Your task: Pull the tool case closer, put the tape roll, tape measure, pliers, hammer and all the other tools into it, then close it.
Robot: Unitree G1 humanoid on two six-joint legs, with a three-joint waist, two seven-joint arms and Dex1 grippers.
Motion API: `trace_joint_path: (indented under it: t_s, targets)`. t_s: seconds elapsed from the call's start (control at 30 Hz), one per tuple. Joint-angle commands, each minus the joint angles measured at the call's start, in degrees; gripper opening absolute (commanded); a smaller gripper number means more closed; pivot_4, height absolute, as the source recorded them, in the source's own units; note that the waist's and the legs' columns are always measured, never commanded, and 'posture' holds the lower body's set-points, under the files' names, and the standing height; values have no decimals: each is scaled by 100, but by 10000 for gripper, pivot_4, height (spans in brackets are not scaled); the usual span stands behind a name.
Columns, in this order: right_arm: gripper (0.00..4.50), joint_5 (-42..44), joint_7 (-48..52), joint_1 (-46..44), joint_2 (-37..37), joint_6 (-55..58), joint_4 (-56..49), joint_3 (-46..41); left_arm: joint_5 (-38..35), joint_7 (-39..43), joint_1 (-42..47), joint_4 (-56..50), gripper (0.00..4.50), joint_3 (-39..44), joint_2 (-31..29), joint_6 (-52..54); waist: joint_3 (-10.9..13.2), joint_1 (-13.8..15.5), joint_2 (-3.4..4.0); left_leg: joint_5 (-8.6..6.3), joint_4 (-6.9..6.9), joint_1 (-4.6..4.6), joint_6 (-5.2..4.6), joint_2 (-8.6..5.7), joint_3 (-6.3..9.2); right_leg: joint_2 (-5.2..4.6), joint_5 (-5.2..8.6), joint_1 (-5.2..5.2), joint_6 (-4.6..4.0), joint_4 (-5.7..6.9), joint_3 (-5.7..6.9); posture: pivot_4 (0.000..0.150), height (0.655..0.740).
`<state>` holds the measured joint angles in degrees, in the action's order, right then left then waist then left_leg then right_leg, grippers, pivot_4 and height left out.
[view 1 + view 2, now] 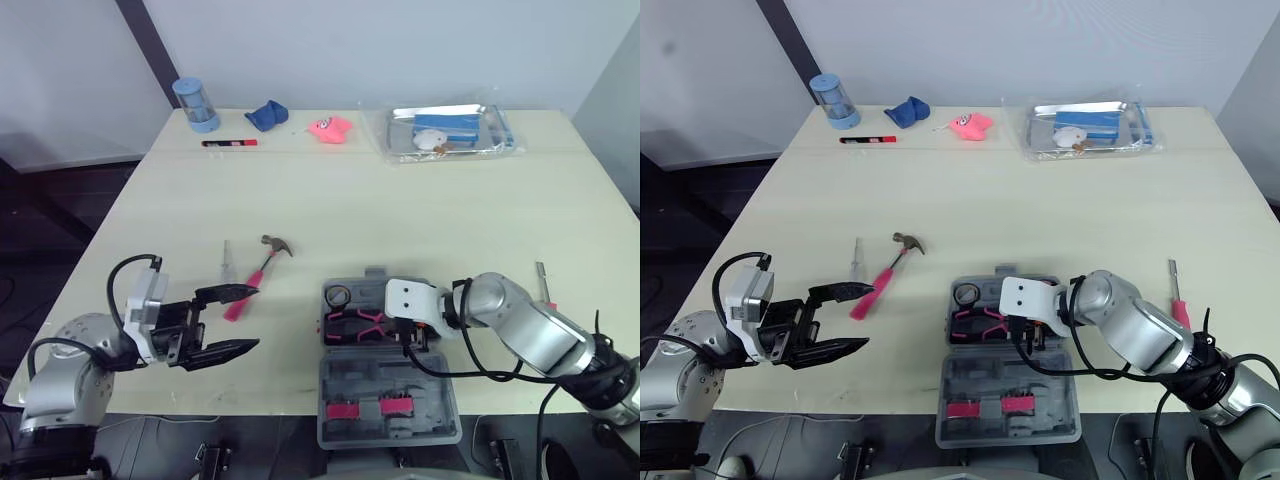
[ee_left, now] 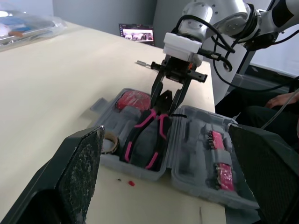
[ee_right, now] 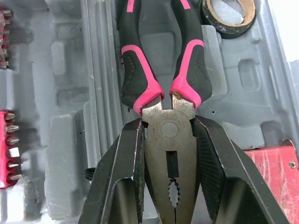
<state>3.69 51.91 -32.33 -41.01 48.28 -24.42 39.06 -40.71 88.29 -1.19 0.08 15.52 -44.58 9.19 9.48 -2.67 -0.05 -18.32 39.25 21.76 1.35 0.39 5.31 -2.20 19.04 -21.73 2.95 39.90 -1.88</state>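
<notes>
The grey tool case [image 1: 440, 400] lies open at the table's front edge, its lid [image 1: 388, 412] towards me with pink bit strips. My right gripper [image 3: 168, 126] is shut on the head of the pink-and-black pliers [image 1: 355, 322], which lie in the case's tray. Beside them in the tray sit the tape roll [image 1: 337, 296] and a red tape measure [image 2: 133, 100]. The pink-handled hammer [image 1: 255, 275] lies on the table left of the case. My left gripper [image 1: 250, 318] stands open just in front of the hammer, holding nothing.
A small screwdriver [image 1: 227, 262] lies left of the hammer, and another tool [image 1: 1176, 300] lies right of the case. Along the far edge stand a blue cylinder [image 1: 197, 104], a marker [image 1: 230, 143], a blue cloth [image 1: 266, 115], a pink object [image 1: 329, 127] and a bagged tray [image 1: 450, 130].
</notes>
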Motion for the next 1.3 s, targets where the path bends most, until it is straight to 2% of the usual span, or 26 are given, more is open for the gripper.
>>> trace_joint_path:
  t_s: [0.03,0.13,0.17,0.27,0.3,0.57,0.77,0.8,0.93,1.03,1.07,1.3]
  targets:
    - [9635,-121,59,65,104,-188,41,82,-69,-23,-97,-259,45000,143,5,-15,0,-5,0,0,0,0,0,0,0,0,0,0,0,0,0,1500,7400]
    - [9635,-182,132,152,118,-321,183,88,-85,-102,-147,-363,45000,152,16,20,-1,-4,-2,0,0,0,0,0,0,1,0,0,0,1,0,1500,7400]
    - [17744,-163,166,170,135,-347,207,66,-91,-125,-158,-388,45000,152,19,32,-1,1,-2,0,0,-1,0,1,0,0,0,1,0,1,0,1500,7400]
    - [26833,-194,93,238,220,-574,307,-107,-103,-194,-199,-477,45000,142,32,72,-2,11,-4,0,1,-1,0,0,-1,-1,0,1,0,1,-1,1500,7400]
    - [31964,-163,58,293,263,-713,337,-226,-105,-214,-213,-502,45000,140,38,85,-3,13,-5,0,1,0,0,-1,0,-1,0,1,0,-1,0,1500,7400]
    - [31964,918,-40,1344,989,-2219,665,-1770,-105,-368,-320,-672,45000,140,109,164,-3,23,-5,0,1,-1,0,0,0,-2,0,3,0,1,1,1500,7400]
    - [31964,1091,5,1911,1368,-2926,1107,-2062,-70,-380,-458,-677,45000,154,171,116,-4,27,-6,0,4,0,0,-2,-3,-2,0,5,0,1,-1,1500,7400]
    - [29715,1141,20,1963,1422,-2951,1157,-2097,-67,-381,-474,-679,45000,155,175,110,-4,21,-6,0,4,-1,0,-2,-4,-2,0,5,0,2,-1,1500,7400]
    - [14340,1057,87,2127,1453,-3251,1410,-2095,-49,-388,-515,-670,45000,151,195,92,-4,16,-6,0,4,-5,0,-1,-6,5,0,4,0,6,-6,1500,7400]
    - [6388,963,118,2190,1424,-3458,1607,-2060,-34,-381,-519,-630,45000,149,193,77,-4,20,-6,0,4,-4,0,-1,-6,5,0,5,0,5,-6,1500,7400]
    - [1420,945,121,2200,1431,-3528,1658,-2056,-29,-380,-520,-617,45000,148,191,72,-4,21,-6,0,4,-4,0,-2,-8,4,0,5,0,5,-6,1500,7400]
    - [381,694,179,2309,1439,-3903,1949,-1962,4,-385,-518,-559,45000,118,202,34,-4,18,-6,0,4,-5,0,-1,-8,6,0,5,0,6,-7,1500,7400]
